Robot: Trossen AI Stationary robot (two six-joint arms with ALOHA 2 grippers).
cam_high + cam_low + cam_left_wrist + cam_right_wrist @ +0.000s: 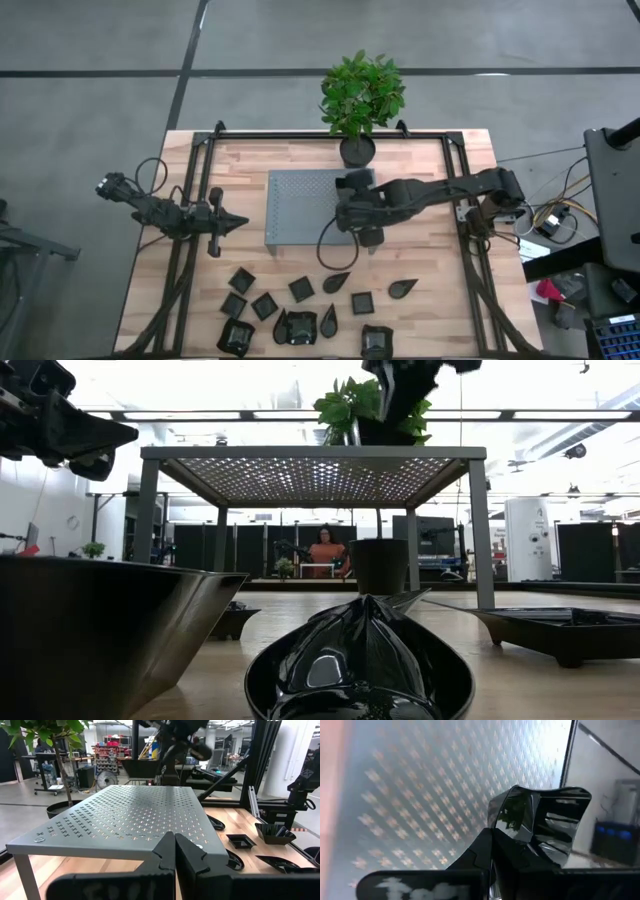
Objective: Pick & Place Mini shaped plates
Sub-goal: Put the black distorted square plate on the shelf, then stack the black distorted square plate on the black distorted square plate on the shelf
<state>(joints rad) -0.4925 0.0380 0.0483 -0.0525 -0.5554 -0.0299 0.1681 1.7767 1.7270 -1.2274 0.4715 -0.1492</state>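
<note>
My right gripper (352, 192) hangs over the right edge of the grey perforated platform (305, 205), shut on one glossy black mini shaped plate (542, 820). In the low view it shows above the platform top (395, 400). Several more mini shaped plates (301, 289) lie flat on the wooden table between the platform and the near edge; one fills the low view's foreground (360, 660). My left gripper (238, 222) waits shut and level, left of the platform, holding nothing. My right gripper pinches the plate by its rim (502, 827) between its two fingers (485, 847). The fingers slant down from the table's right side. The plate is lifted clear above the platform, tilted, with its hollow side showing past the fingertips.
A black plant pot (357, 150) with a leafy plant (362, 92) stands just behind the platform's far right corner. Black frame rails (190, 200) run along the table's left and right sides. A person (325, 550) stands in the room far behind the table.
</note>
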